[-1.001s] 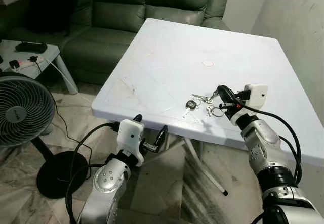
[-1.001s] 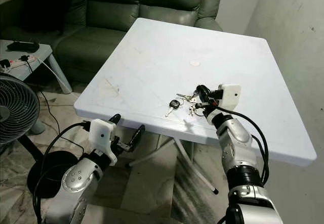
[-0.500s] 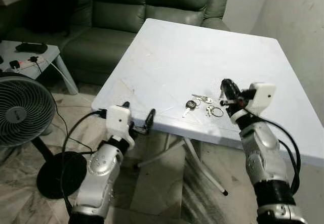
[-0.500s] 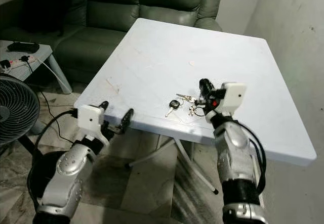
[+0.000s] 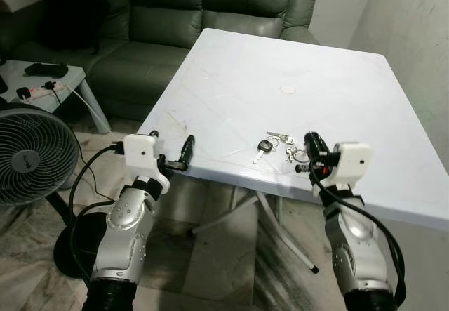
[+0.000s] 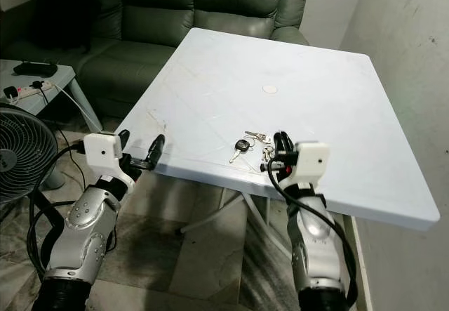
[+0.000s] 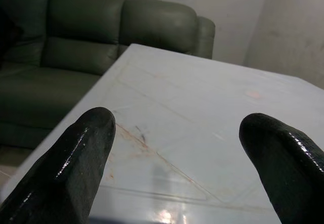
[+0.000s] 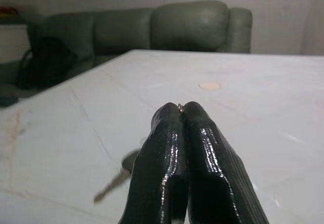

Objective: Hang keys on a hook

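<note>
Right hand (image 8: 181, 107) closed beside keys (image 5: 277, 144), per wrist view

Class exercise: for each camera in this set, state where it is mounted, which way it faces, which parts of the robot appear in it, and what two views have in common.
Left and right eye views: head, looking down at white square plastic table; both silver arms.
Left wrist view: along open left gripper, at tabletop, grey-green leather sofa.
Right wrist view: along right gripper closed beside metal key bunch.
Shared: wrist views show the sofa.

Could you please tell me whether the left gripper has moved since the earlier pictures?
Yes. The left gripper has risen from below the table edge to its near-left corner, jaws open.
</note>
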Controlling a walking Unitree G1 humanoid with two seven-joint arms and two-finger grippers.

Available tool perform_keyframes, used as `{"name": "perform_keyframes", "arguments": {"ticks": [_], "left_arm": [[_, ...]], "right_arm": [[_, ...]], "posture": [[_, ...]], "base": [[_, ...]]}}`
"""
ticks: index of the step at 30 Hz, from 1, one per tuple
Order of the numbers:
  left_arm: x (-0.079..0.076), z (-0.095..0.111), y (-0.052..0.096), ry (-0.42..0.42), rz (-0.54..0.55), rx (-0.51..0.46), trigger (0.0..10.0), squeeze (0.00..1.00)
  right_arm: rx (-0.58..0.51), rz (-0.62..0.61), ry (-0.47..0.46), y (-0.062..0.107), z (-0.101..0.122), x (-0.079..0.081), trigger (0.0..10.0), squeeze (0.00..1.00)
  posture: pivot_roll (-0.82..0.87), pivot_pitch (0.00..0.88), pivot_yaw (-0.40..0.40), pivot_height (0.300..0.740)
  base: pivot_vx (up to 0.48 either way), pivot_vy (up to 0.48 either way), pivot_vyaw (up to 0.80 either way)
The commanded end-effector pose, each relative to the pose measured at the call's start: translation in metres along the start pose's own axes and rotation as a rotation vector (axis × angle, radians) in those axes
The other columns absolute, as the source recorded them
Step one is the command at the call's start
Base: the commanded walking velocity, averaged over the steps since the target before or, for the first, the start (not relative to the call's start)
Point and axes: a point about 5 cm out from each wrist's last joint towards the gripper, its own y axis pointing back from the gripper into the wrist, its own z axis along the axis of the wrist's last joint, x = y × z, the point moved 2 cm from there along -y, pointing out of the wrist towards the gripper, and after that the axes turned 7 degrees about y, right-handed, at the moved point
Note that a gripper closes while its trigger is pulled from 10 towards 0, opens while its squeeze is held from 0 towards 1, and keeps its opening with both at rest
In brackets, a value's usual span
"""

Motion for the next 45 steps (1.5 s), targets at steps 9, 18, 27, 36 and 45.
{"name": "perform_keyframes", "arguments": {"ticks": [9,18,27,36,45], "left_arm": [[0.009,-0.005,0.004,0.022,0.02,0.02,10.0,0.0],[0.004,-0.005,-0.001,0.015,-0.016,0.029,10.0,0.0],[0.006,-0.004,-0.005,0.025,0.006,0.026,10.0,0.0],[0.001,-0.008,-0.006,0.035,0.007,0.035,10.0,0.0],[0.004,-0.009,-0.007,0.019,0.015,0.049,10.0,0.0]], "right_arm": [[0.02,-0.032,0.022,0.003,0.0,0.005,10.0,0.0],[0.021,-0.031,0.048,-0.004,0.003,0.007,10.0,0.0],[0.03,-0.026,0.067,-0.006,0.002,0.006,10.0,0.0],[0.04,-0.02,0.079,-0.004,0.0,0.006,10.0,0.0],[0.048,-0.024,0.092,0.0,-0.001,0.003,10.0,0.0]], "posture": [[-0.03,0.0,-0.002,0.74],[-0.02,0.0,-0.006,0.74],[-0.02,0.0,-0.016,0.74],[-0.02,0.0,-0.018,0.74],[-0.03,0.0,-0.017,0.74]], "base": [[0.0,0.0,-0.18],[0.0,0.0,-0.8],[0.0,0.198,-0.8],[0.0,0.0,-0.8],[0.0,0.0,-0.8]]}}
